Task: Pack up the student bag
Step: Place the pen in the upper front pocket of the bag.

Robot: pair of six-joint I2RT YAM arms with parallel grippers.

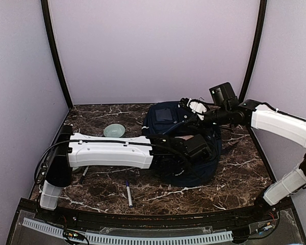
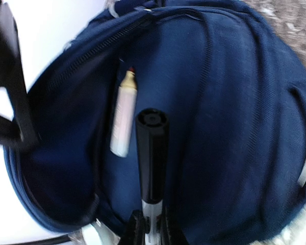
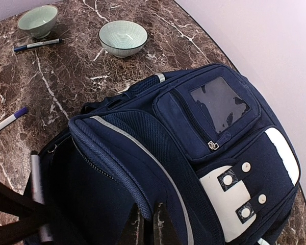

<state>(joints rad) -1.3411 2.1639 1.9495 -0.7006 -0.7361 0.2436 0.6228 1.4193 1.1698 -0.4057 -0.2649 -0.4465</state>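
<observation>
**Marker over open bag: watch the flap**

Bag first: the student bag [image 1: 166, 115] lies centre-right on the table [image 1: 234, 173], between the two arms. It is on its back w/ the main compartment gaping upward. Its long axis runs roughly near-to-far, slanted a bit. The front pocket panel is raised on the far side. The end w/ the white patch looks to point far-right, but I can't be sure from above.

The left gripper [image 2: 149, 232] is clenched on a black-capped marker [image 2: 152, 153], cap pointing down into the blue interior. One white marker [image 2: 123, 120] lies inside beside the zip. The right gripper [image 3: 153, 227] is pinched tight on the front flap's edge, holding the mouth open.

Risks, as I judge them:
- The flap could slip from the right pincer. The fabric is soft and the pinch is at the very rim, so the mouth would drop onto the left arm.
- A release too near the zip edge could send the marker out onto the table.
- The cap could snag the lining and tug the bag off line.

A bowl [image 1: 113, 130] and a pen [image 1: 128, 193] sit left of the bag, apart from it.
</observation>
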